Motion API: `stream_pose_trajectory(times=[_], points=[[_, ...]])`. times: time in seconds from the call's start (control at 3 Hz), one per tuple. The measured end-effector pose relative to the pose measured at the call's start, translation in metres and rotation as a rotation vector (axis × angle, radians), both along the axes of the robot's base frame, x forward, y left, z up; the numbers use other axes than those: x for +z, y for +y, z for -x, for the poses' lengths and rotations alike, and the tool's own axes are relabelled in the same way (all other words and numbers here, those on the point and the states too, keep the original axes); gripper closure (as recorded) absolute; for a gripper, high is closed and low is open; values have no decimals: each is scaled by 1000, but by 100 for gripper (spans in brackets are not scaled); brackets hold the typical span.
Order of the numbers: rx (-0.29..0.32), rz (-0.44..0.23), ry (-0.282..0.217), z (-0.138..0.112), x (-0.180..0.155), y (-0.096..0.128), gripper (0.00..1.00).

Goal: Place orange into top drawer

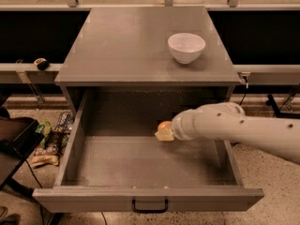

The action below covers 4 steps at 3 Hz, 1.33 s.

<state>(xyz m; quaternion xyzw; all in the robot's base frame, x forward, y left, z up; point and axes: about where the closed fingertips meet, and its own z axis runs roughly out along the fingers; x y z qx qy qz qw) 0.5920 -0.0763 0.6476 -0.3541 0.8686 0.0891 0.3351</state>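
Note:
The top drawer [140, 165] is pulled wide open below the grey cabinet top, with a small black handle [149, 205] on its front. My white arm reaches in from the right over the drawer. My gripper [163, 133] is low inside the drawer, near the middle of its floor. The orange [163, 125] shows just above the pale fingertips, held at the gripper's end. Only its top is visible; the rest is hidden by the gripper.
A white bowl [186, 47] stands on the cabinet top [122, 41] at the right. Drawer side walls [75, 139] rise on both sides. Clutter lies on the floor and a dark bag rests on a black stand at the left [44, 144].

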Motion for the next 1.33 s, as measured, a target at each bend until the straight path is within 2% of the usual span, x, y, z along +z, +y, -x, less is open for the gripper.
stream_pose_trajectory(times=[0.33, 0.67, 1.0, 1.33], points=[[50, 90, -12, -21, -1, 17, 81], [75, 99, -20, -35, -4, 38, 58], [78, 99, -20, -35, -4, 40, 34], [78, 99, -20, -35, -4, 40, 4]])
